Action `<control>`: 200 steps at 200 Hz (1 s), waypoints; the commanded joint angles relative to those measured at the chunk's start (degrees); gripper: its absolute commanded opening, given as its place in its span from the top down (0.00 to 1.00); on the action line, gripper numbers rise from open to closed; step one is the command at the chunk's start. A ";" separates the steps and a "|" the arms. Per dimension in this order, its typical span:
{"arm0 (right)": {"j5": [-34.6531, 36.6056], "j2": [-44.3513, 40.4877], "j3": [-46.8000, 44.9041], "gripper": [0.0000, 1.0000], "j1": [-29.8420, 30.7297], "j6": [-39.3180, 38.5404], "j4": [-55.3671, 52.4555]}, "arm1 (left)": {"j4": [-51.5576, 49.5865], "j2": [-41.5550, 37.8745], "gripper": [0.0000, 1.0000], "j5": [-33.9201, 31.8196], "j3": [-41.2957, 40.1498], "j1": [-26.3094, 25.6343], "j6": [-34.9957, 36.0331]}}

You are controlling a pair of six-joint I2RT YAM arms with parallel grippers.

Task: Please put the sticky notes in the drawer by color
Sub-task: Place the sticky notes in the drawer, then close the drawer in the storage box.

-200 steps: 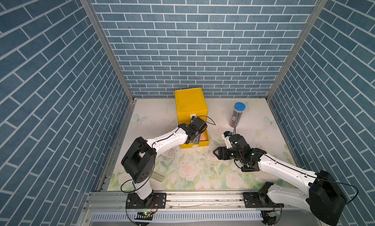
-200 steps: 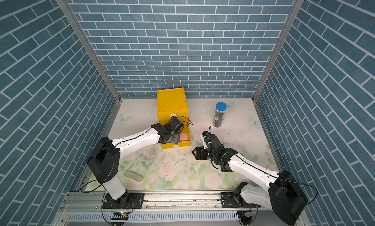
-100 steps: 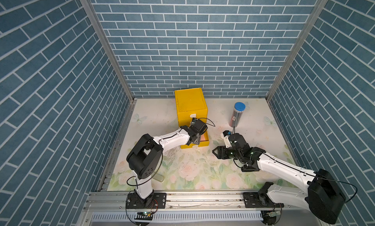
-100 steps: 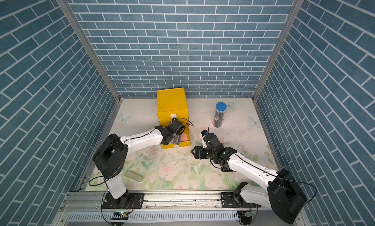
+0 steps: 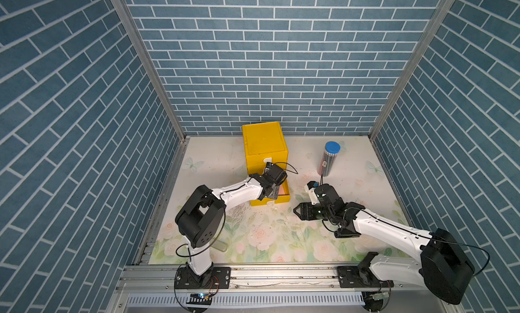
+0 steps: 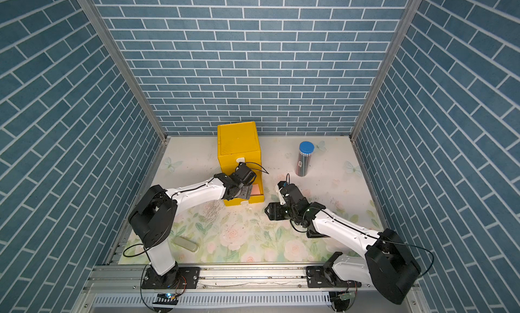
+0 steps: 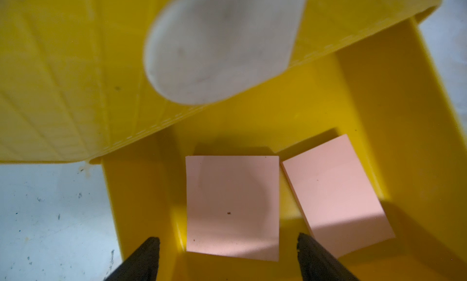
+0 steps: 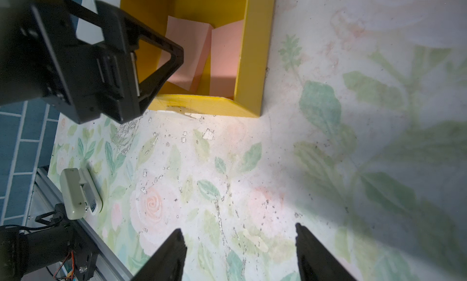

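Observation:
The yellow drawer cabinet [image 5: 264, 145] [image 6: 239, 145] stands at the back of the mat with its bottom drawer [image 5: 287, 196] pulled out. In that drawer are two salmon pink sticky notes [image 7: 232, 206] [image 7: 333, 191], side by side, also seen in the right wrist view [image 8: 187, 50] [image 8: 225, 62]. My left gripper [image 7: 227, 244] [image 5: 273, 192] hangs open over the drawer, its fingertips on either side of one pink pad without touching it. My right gripper [image 8: 240, 239] [image 5: 298, 211] is open and empty above the mat, right of the drawer. No other sticky notes show.
A clear pencil tube with a blue cap [image 5: 327, 159] stands at the back right. A grey-green oblong case [image 6: 185, 244] [image 8: 78, 193] lies near the front rail beside the left arm's base. A white tab handle [image 7: 219, 44] of an upper drawer juts out above the open drawer.
My left gripper has opened over the bottom drawer and let go of a pink pad, which now rests inside. The right arm has stayed put.

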 commanded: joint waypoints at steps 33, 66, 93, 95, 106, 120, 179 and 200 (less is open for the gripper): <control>-2.45 1.60 1.83 0.29 -0.01 -2.64 5.91 | 5.38 -12.48 0.11 16.48 2.05 -0.21 3.42; -7.14 6.21 2.94 0.32 0.66 -2.19 12.06 | 3.88 -13.31 0.08 19.59 12.12 2.38 5.55; -5.36 10.42 5.72 0.33 4.42 -2.98 15.45 | 1.84 -11.42 0.07 21.28 19.87 8.20 5.88; -5.11 10.84 5.96 0.33 4.70 -3.13 15.67 | 2.02 -11.45 0.07 21.67 20.15 8.78 5.82; -4.72 13.40 7.15 0.34 5.93 -3.83 16.84 | 3.38 -11.54 0.06 22.52 21.30 11.30 5.52; -4.58 16.93 8.46 0.34 7.10 -4.53 18.08 | 2.69 -10.25 0.04 21.29 23.47 14.50 5.15; 0.93 26.75 14.49 0.35 9.20 -9.80 18.09 | 0.48 -4.30 0.05 15.96 24.45 22.63 4.90; 3.40 29.46 17.07 0.35 9.42 -12.17 18.02 | 1.03 -1.14 0.06 17.81 24.23 24.69 4.10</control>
